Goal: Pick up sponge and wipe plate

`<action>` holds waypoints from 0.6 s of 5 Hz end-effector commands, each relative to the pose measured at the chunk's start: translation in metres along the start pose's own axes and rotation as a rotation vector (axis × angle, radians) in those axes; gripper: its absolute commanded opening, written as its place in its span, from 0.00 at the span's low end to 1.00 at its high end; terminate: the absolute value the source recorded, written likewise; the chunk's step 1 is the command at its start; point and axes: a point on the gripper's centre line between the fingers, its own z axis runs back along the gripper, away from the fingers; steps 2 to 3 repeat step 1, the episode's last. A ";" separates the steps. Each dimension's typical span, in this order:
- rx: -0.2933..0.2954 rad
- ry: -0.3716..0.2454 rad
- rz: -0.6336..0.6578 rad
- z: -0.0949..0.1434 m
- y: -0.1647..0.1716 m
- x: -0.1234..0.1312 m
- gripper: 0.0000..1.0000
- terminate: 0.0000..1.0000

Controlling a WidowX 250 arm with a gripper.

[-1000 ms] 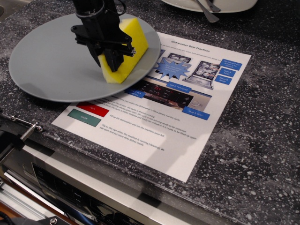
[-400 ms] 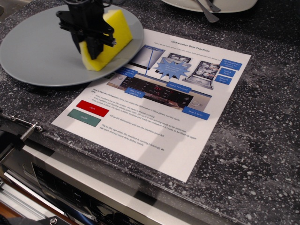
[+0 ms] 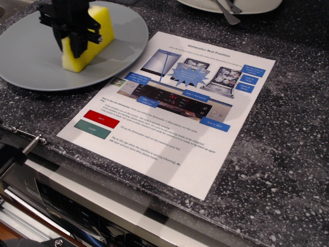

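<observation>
Gripper point(image 3: 78, 45) clamps sponge point(image 3: 98, 31) on plate point(image 3: 31, 56).

Matte plate point(image 3: 31, 56), foam sponge point(image 3: 91, 38)

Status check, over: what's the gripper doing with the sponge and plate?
Gripper shut on sponge. Sponge pressed on grey plate. Instruction sheet beside plate, nothing blocking.

I see a printed sheet point(image 3: 177, 110) lying flat on the dark speckled counter point(image 3: 288, 128). Beyond the sheet's far edge sits a white dish point(image 3: 241, 6) with a metal utensil point(image 3: 226, 13) resting in it. Below the sheet's near edge runs an appliance panel point(image 3: 97, 216), with a metal clamp point(image 3: 31, 143) at its left.
</observation>
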 end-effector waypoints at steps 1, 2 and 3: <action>-0.015 0.012 -0.022 0.019 0.004 -0.011 0.00 1.00; -0.015 0.012 -0.022 0.019 0.004 -0.011 0.00 1.00; -0.015 0.012 -0.022 0.019 0.004 -0.011 0.00 1.00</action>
